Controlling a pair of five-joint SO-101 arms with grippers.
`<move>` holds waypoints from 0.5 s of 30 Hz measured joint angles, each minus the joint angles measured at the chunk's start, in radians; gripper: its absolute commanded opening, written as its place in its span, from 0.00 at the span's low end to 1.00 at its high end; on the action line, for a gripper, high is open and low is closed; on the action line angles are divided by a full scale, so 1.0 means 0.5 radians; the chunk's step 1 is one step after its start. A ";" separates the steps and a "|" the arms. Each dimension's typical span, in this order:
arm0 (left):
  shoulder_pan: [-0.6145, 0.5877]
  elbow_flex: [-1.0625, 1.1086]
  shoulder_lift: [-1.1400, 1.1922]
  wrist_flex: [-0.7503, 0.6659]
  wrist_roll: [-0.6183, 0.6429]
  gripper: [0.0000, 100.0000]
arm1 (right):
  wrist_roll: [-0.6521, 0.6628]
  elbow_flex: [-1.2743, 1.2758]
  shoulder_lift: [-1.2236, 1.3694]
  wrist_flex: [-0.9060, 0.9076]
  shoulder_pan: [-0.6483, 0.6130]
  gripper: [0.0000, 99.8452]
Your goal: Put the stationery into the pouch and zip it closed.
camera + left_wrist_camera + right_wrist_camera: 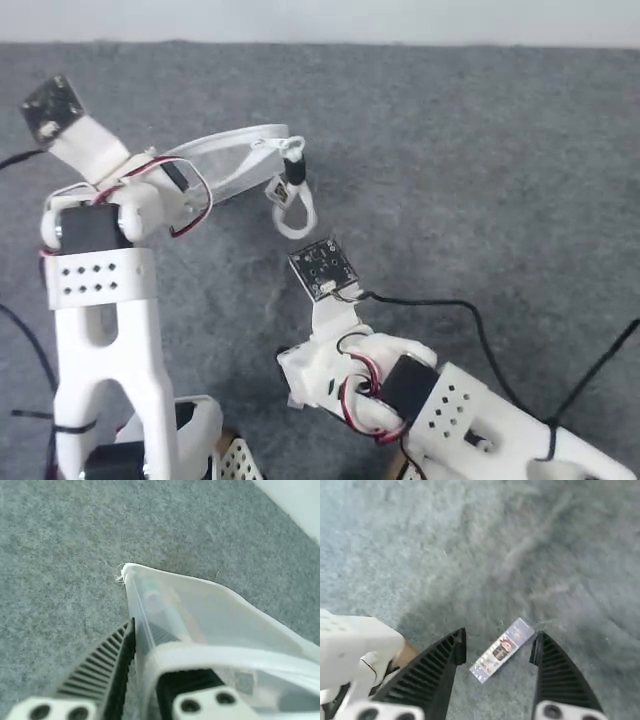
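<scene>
On the right gripper (499, 639) I read the fingers as spread wide, straddling a small flat labelled piece (501, 651) that lies on the grey carpet (470, 540) and touches neither finger. Risk one: the piece lies slantwise between the jaws and flat on soft pile, so I judge that closing may twist it or press it into the carpet instead of lifting it, and a thin edge hold could slip on the way over. On the left gripper (145, 655) the fingers are clenched on one wall of the clear pouch (210, 615), with blurred long items inside it. Risk two: a hold on a single limp wall may let the mouth sag, so an insertion could miss or drag the pouch out of the clamp. I cannot tell how far the zip stands open. Risk three: the zipper pull (293, 195) dangles loose and could snag. In the high view the pouch sits at 11 o'clock from the table centre. The left arm (100, 300) rises from 7 o'clock to it. The right arm (450, 400) enters from 5 o'clock, wrist pitched down near the centre.
</scene>
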 measured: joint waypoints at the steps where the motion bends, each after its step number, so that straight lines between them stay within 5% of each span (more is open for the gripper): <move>1: -0.003 0.000 0.000 0.000 0.000 0.01 | 0.000 0.012 0.000 0.000 0.003 0.21; 15: -0.003 0.000 0.000 -0.006 0.000 0.01 | -0.061 0.144 0.516 -0.423 -0.083 0.21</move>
